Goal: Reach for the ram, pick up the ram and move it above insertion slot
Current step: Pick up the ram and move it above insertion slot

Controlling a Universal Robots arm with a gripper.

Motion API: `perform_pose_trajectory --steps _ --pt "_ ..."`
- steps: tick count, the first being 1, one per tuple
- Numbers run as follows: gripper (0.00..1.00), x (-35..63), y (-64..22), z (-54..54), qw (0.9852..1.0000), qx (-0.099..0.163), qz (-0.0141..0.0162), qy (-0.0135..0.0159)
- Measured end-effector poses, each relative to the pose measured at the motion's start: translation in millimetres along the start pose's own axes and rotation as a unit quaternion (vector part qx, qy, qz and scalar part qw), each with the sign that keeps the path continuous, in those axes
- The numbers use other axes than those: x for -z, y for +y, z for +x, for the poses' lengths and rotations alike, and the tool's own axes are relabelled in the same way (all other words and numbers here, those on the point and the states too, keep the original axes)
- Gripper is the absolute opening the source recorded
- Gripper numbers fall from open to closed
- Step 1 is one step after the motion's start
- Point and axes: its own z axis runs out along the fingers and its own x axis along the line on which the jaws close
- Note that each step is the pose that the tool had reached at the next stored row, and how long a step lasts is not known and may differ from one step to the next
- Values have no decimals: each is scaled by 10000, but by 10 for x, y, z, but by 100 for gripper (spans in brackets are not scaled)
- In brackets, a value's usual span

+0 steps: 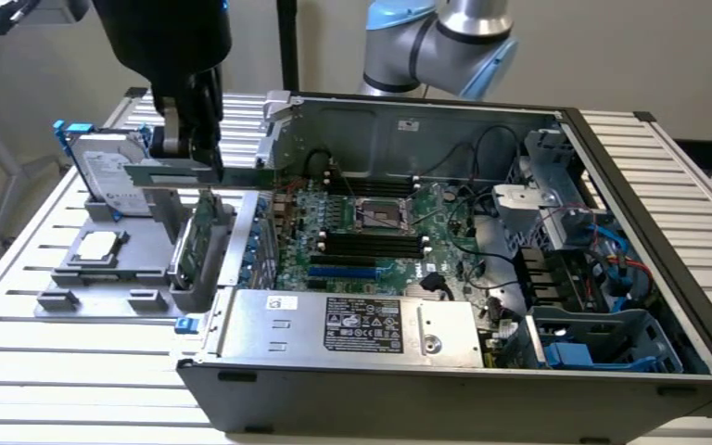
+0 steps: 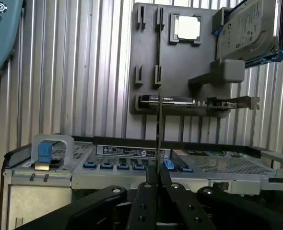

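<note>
Ram [image 2: 159, 120] is seen edge-on in the wrist view as a thin dark line rising from between the fingers [image 2: 151, 178], which are clenched on its lower end — it is held clear of the grey fixture tray [image 2: 146, 62]. In the exterior view the gripper [image 1: 190, 153] hangs over that tray, near the worktop's edge at the exterior view's left, beside the open computer case [image 1: 455, 380].

Since only a narrow edge is pinched, the stick could be judged liable to twist or slip in the grip; a tilted stick would then be carried askew toward the motherboard [image 1: 375, 232]. The case's near wall and the upright green expansion card [image 1: 196, 246] lie close by and could be clipped.

From the exterior view's left to its right: a hard drive [image 1: 111, 176] with blue rails stands on the tray, then the case with its black slots [image 1: 369, 243]. The worktop [image 1: 71, 366] is made of ribbed aluminium slats — a plain pale wall is seen behind.
</note>
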Motion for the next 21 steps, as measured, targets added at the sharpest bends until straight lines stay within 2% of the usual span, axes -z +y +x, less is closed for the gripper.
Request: perform_pose_trajectory --steps 6,17,21 --pt "14 7 -273 8 10000 0 1 -26" --pt "14 -3 -772 6 10000 0 -4 -32" --pt "14 -42 -959 -39 10000 0 -4 -33"
